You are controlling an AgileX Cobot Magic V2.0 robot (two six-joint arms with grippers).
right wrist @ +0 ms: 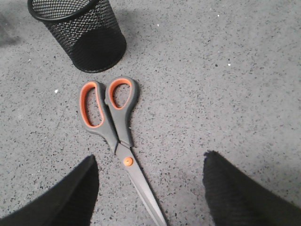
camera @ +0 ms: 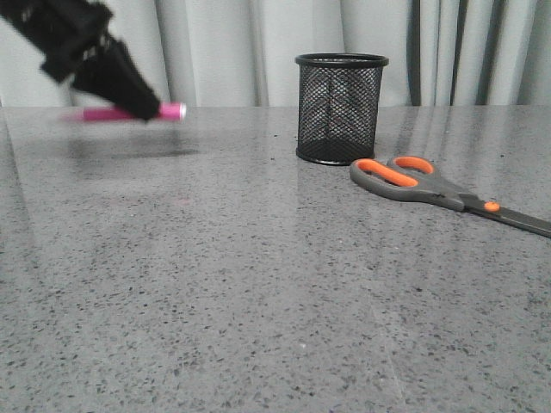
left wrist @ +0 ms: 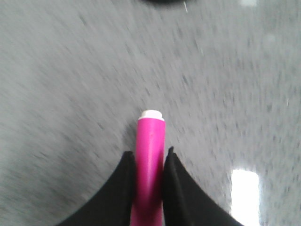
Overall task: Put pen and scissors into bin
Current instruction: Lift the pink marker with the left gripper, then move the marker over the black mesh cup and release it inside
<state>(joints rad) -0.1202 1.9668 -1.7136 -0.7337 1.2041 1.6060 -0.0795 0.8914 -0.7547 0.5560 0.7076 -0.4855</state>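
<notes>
My left gripper is shut on the magenta pen, holding it level above the table at the far left; the left wrist view shows the pen clamped between both fingers, its white end sticking out ahead. The black mesh bin stands upright mid-table, to the right of the pen. The scissors, grey with orange-lined loops, lie flat just right of the bin. My right gripper hovers open above the scissors, their blades lying between its fingers, with the bin beyond the handles.
The grey speckled table stretches out in front. Pale curtains hang behind its far edge.
</notes>
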